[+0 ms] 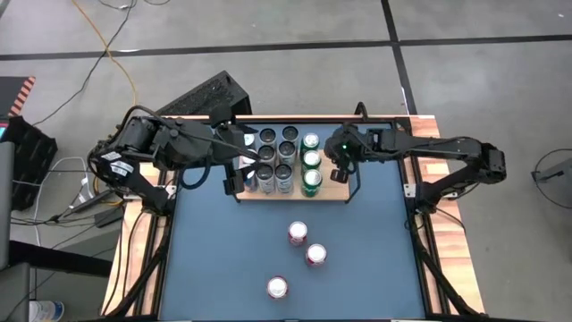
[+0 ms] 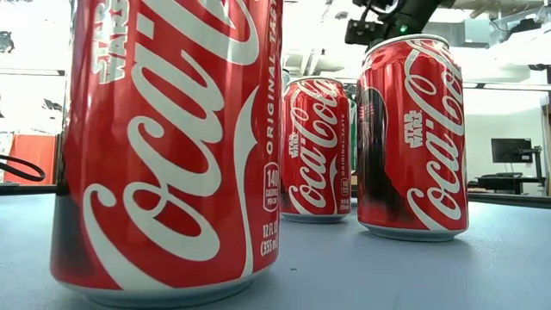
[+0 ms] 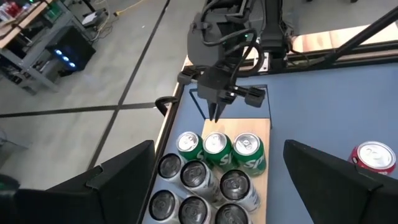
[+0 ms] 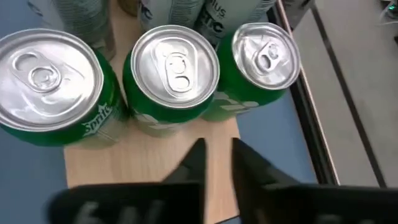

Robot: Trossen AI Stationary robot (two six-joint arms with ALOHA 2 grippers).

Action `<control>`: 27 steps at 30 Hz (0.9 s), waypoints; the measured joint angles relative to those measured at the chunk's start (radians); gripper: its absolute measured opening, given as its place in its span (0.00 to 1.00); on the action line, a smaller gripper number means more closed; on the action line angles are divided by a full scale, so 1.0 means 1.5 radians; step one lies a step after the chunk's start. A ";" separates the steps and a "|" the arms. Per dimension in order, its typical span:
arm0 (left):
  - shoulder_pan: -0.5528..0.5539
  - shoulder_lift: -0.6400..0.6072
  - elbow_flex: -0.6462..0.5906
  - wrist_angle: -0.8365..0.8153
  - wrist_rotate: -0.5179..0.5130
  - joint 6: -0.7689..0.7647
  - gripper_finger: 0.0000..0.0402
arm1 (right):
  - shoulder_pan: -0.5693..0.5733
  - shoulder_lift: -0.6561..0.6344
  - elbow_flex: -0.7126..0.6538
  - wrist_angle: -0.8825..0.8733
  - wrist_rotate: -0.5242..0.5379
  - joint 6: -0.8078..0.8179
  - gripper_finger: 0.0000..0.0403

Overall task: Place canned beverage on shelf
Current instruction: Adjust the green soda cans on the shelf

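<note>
The shelf (image 1: 332, 195), a light-wood board in a black wire frame, stands at the table's far side. On it stand three green cans (image 1: 311, 161) in a row and several silver cans (image 1: 275, 161). Three red cola cans (image 1: 306, 243) stand upright on the blue tabletop, nearer the front. My right gripper (image 4: 217, 163) is shut and empty, slanting down over the bare wood (image 4: 155, 155) at the shelf's right end, just beside the green cans (image 4: 175, 74). My left gripper (image 3: 219, 152) hangs open above the shelf's left end, holding nothing.
The shelf's black rail (image 4: 311, 118) runs close to my right gripper. In the low view the red cans (image 2: 168, 146) fill the foreground, with part of an arm (image 2: 379, 21) above them. Blue tabletop (image 1: 214, 259) lies bare left and right of the red cans.
</note>
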 joint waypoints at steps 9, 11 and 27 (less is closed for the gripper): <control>0.000 0.000 0.000 0.002 -0.005 -0.005 0.85 | -0.038 0.000 -0.023 0.013 -0.038 -0.014 0.03; 0.000 0.000 0.000 0.002 -0.005 -0.005 0.85 | -0.035 0.000 -0.041 0.019 -0.041 -0.016 0.01; 0.000 0.000 0.000 0.002 -0.005 -0.008 0.85 | -0.026 0.004 -0.050 0.100 -0.073 -0.026 0.00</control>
